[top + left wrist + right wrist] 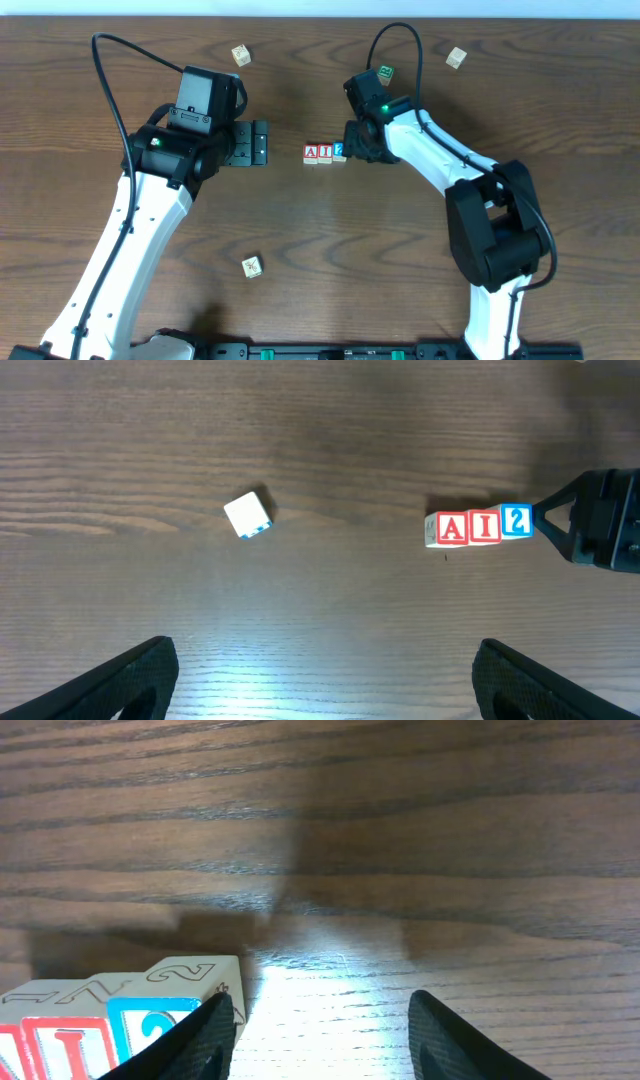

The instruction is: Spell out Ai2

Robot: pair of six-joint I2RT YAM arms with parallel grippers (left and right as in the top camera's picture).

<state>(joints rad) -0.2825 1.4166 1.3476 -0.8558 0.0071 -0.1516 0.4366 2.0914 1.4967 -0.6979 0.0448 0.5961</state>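
Overhead view.
- Lettered blocks in a row, three: A block (311, 153), I block (325, 153), 2 block (339, 151). They sit side by side and touching at the middle of the table (300, 230), reading left to right.
- Right gripper (351, 150): at the 2 end of the row, just beside the 2 block. Its opening is not clear from this angle.
- Left gripper (262, 143): on the A side of the row, near it but apart.
- Other blocks, four: loose block (241, 54) at the upper left, loose block (456, 57) at the upper right, green-lettered block (385, 72) beside the right arm, loose block (252, 267) lower down beside the left arm.

Left wrist view.
- Left gripper (325, 655): fingers (130, 680) wide apart with only bare table between them.
- Row of three at the right of the frame: A block (452, 528), I block (486, 526), 2 block (516, 520), well clear of the fingers.
- Right gripper (545, 522): dark tip next to the 2 block.
- White block (248, 515), one, blue at its edges, alone left of centre.

Right wrist view.
- Right gripper (325, 1020): fingers (440, 1035) apart, holding nothing, wood grain between them.
- 2 block (150, 1018): outside the gap, against the outer side of the frame-left finger; whether they touch cannot be told.
- I block (70, 1045) next to it, cut by the frame edge.
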